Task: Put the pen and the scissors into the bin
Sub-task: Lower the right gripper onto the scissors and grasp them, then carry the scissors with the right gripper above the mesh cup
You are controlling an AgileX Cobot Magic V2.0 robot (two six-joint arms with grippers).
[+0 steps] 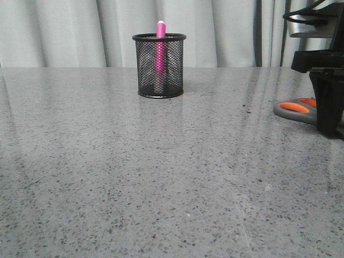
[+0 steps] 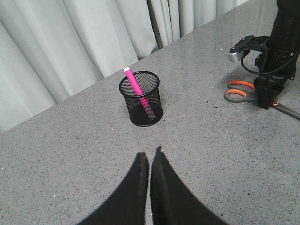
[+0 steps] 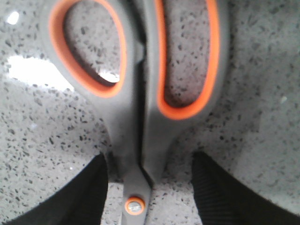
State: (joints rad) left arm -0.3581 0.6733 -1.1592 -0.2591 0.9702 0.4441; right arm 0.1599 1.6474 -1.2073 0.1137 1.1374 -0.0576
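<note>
Left tool (image 2: 149,161): nearest in the left wrist view, its two dark fingers pressed together with only a thin slit between them, pinching nothing, hanging above bare counter on the near side of the bin.
Counter (image 1: 161,188): grey speckled stone, glossy enough to carry a faint reflection of the bin; it runs back to a pale pleated curtain (image 1: 64,32).
Right tool (image 3: 150,183): spread, one black finger (image 3: 93,187) on each side of the scissors just below the handles, level with the orange pivot screw. Narrow strips of counter show between each finger and the grey shank, so the fingers straddle the scissors without pinching them.
Scissors (image 1: 294,109): lying flat on the counter at the right side, well apart from the bin, blades closed. Grey handles with orange-lined loops stick out from behind the right arm (image 1: 325,80) in the front view; the dark blades show past the arm in the left wrist view.
Bin (image 1: 159,65): black wire mesh, upright on the counter toward the far side, left of centre.
Pen (image 1: 160,51): magenta, standing inside the bin, leaning against its wall, its top poking just above the rim.
</note>
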